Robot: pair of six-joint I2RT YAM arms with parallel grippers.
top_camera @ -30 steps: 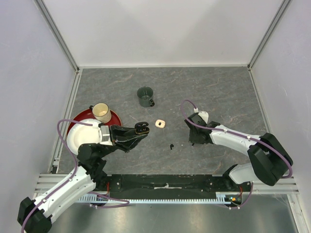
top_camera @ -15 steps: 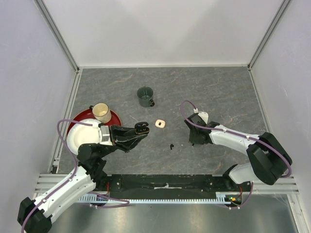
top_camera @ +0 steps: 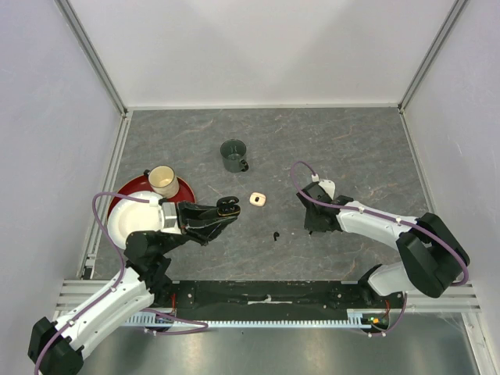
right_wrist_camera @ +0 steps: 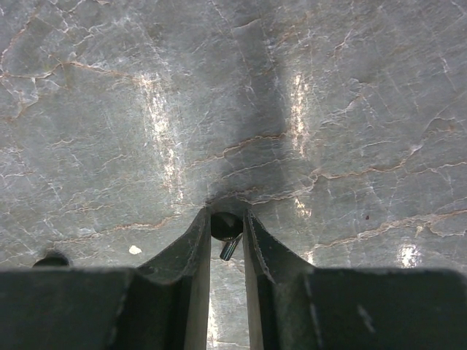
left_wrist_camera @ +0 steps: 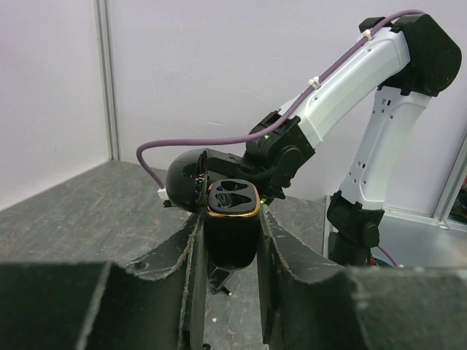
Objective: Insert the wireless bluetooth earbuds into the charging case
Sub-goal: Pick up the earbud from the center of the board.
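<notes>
right gripper [right_wrist_camera: 227, 219] was pinched on a tiny black stemmed earbud [right_wrist_camera: 223, 225], stem pointing down, over the grey veined stone-look tabletop [right_wrist_camera: 328, 109].

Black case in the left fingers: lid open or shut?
Open: the lid is swung back off the case, leaving both earbud wells exposed.

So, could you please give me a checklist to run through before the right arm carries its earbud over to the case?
1. The black case sits clamped in the left gripper: ok.
2. Its lid is open, both sockets empty: ok.
3. The black earbud is pinched in the right gripper: ok.
4. Its stem is turned to suit a socket: cannot tell.
5. The spare earbud lies on the table, apart from both grippers: ok.
</notes>
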